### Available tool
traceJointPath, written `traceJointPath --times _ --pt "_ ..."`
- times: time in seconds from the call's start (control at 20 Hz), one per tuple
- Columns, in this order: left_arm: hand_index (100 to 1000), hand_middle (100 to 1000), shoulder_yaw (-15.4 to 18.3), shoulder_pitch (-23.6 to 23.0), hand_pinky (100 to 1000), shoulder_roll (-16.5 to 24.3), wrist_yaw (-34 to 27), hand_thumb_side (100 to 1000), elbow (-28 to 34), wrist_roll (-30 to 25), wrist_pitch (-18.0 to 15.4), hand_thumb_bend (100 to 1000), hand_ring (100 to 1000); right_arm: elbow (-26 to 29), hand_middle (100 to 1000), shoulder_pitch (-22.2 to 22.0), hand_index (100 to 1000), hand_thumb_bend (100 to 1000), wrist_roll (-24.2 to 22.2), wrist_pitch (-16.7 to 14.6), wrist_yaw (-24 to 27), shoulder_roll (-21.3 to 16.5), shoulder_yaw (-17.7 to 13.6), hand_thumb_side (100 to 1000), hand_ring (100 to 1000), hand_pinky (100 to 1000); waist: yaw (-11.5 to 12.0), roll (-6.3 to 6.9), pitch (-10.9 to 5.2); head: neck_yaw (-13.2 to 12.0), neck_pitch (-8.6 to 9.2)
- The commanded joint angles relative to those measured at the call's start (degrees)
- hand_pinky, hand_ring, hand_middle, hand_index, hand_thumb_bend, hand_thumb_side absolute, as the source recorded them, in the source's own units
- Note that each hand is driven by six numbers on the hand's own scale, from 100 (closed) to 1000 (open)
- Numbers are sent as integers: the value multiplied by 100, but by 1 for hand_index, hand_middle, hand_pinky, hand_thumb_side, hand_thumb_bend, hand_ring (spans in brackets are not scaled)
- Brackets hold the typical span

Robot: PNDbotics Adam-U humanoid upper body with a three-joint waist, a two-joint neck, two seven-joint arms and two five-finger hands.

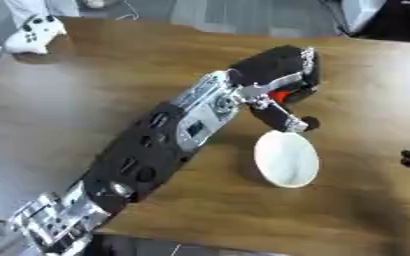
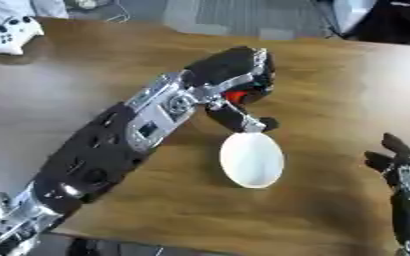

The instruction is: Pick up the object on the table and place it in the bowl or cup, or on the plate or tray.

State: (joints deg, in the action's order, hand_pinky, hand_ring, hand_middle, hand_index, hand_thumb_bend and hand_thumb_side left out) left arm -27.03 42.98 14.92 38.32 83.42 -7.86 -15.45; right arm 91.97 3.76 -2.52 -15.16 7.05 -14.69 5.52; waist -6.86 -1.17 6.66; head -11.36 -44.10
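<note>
My left arm reaches diagonally across the brown table from the lower left. Its hand (image 1: pixel 283 75) is curled round a small red object (image 1: pixel 279 96), of which only a patch shows between the fingers and the thumb (image 1: pixel 283 119). The hand hovers just beyond the far rim of a white bowl (image 1: pixel 286 159), which stands on the table with nothing visible in it. My right hand (image 2: pixel 399 165) rests at the right edge, fingers straight and pointing forward, holding nothing.
A white game controller (image 1: pixel 35 34) lies at the far left corner of the table (image 1: pixel 121 75). The table's front edge runs along the bottom, with the floor below it. Dark objects stand beyond the far right edge.
</note>
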Motion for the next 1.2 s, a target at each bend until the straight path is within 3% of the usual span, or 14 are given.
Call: traceJointPath --times 0.05,1.2 --pt "124 100 -9 91 352 -55 -48 100 25 -11 -48 404 100 32 913 17 818 100 28 -16 -33 -141 -72 787 732 763 -20 5 -77 138 -2" --pt "144 100 -255 -69 369 -267 -7 100 -599 130 -453 377 100 78 915 45 820 100 66 -27 -62 -185 -124 790 733 763 -59 90 23 275 -2"
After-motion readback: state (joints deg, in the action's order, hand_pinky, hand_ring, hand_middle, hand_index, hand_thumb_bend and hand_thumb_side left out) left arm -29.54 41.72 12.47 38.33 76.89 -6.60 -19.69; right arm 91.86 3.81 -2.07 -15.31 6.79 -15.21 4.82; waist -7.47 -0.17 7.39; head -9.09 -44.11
